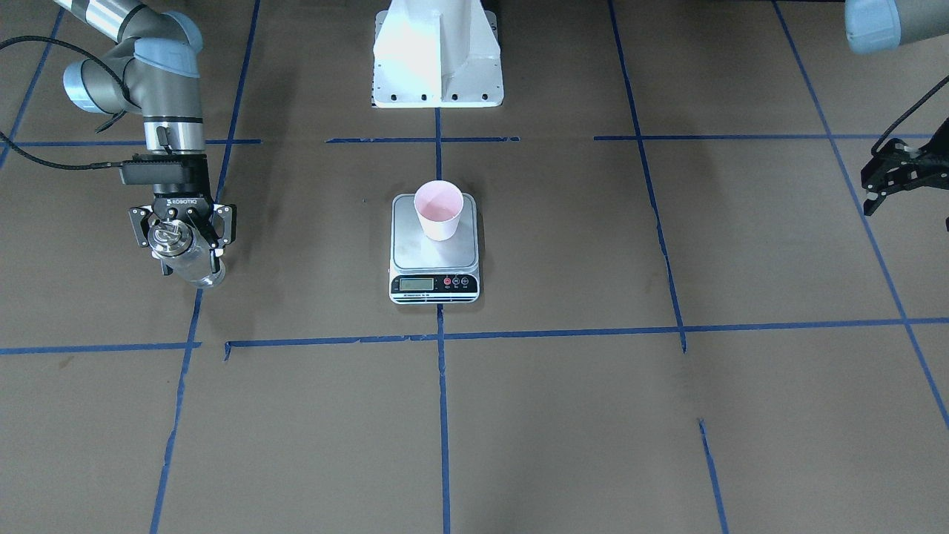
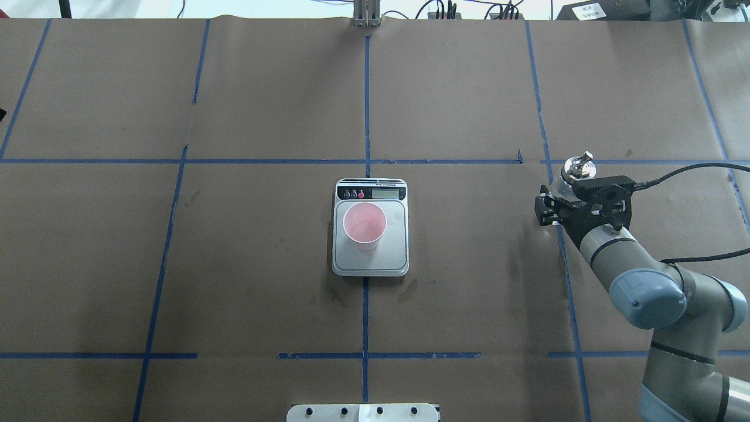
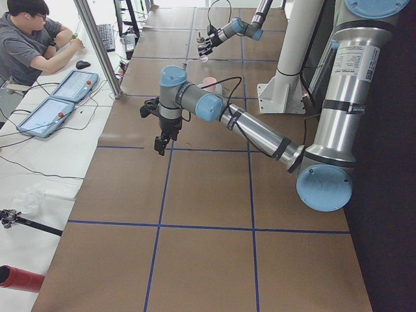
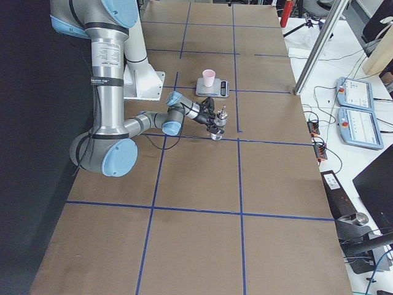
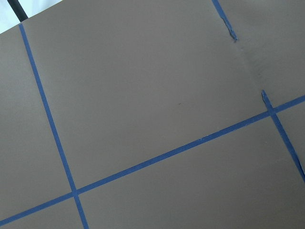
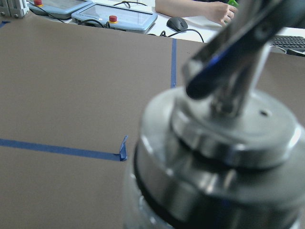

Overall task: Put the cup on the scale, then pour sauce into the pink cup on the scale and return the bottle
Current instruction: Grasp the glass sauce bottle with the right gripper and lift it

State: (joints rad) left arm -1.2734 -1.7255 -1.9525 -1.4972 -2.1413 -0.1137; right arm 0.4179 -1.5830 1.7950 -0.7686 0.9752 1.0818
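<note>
**Exterior front-facing view: bottle gripped at frame left, cup on scale at centre**

The brown bench (image 1: 593, 415), ruled into rectangles by blue tape lines (image 1: 442, 415), fills the frame. The white robot base (image 1: 437, 59) sits at top centre. The right arm (image 1: 148, 81) enters from the upper left corner and points down. The left arm (image 1: 882, 22) shows only at the upper right corner. The scale (image 1: 434, 256) lies at centre, just below the base, with its display panel toward the bottom of the frame. The bottle (image 1: 191, 265) stands roughly upright at centre left, over a tape line and well apart from the scale. Whether its foot touches the bench cannot be told. The right fingers (image 1: 211, 237) are closed on its upper part, one on each side, just beside the silver cap. The cup (image 1: 439, 211) stands upright on the upper half of the scale's steel platform; liquid inside cannot be made out. The left fingers (image 1: 878, 189) are at the right edge and partly cut off, with nothing seen in them. How far apart they stand cannot be told.
</note>
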